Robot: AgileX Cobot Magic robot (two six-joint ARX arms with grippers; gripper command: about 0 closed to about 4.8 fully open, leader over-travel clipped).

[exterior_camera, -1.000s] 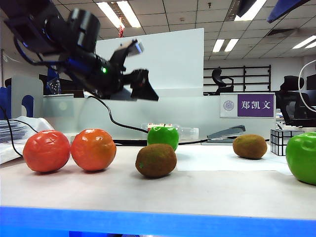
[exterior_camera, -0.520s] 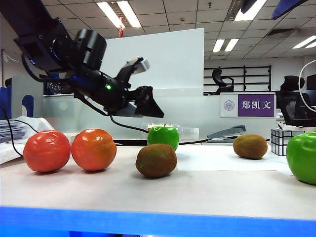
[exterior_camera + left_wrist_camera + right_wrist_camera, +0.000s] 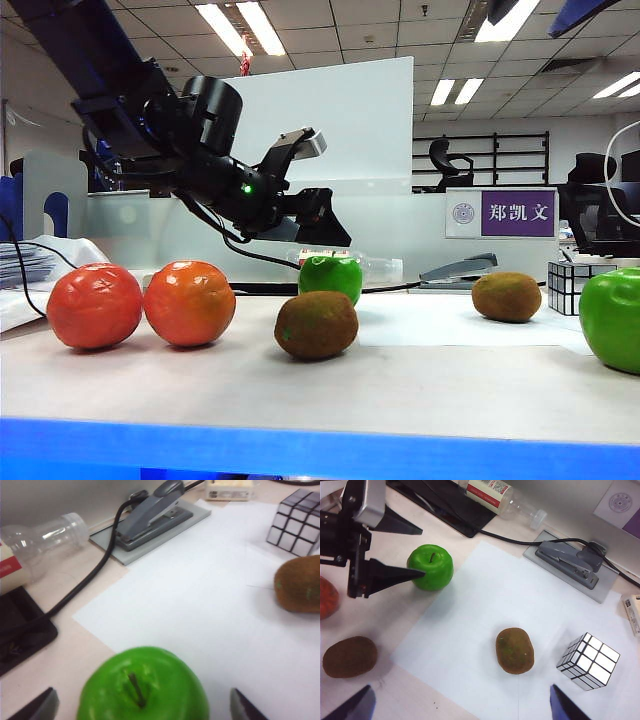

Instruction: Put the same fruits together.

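Left gripper (image 3: 325, 215) is hanging with jaws spread wide just above the far green apple (image 3: 330, 276). Two oranges (image 3: 94, 305) are sitting together at the left, one kiwi (image 3: 316, 324) mid-table, another kiwi (image 3: 506, 296) and an apple (image 3: 611, 318) rightward. Right gripper (image 3: 460, 702) is hovering high, jaws apart.

Glossy green apple (image 3: 143, 687), fuzzy matt kiwi (image 3: 514, 650), seemingly clear-plastic bottle (image 3: 42, 537), metal stapler (image 3: 565, 563)

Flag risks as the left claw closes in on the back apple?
1. The left claw is open, fingertips either side of the green apple; it's round and glossy, so an off-centre pinch may squirt it out.
2. The cable and plastic bottle lie close by; a nudged apple could roll into them.
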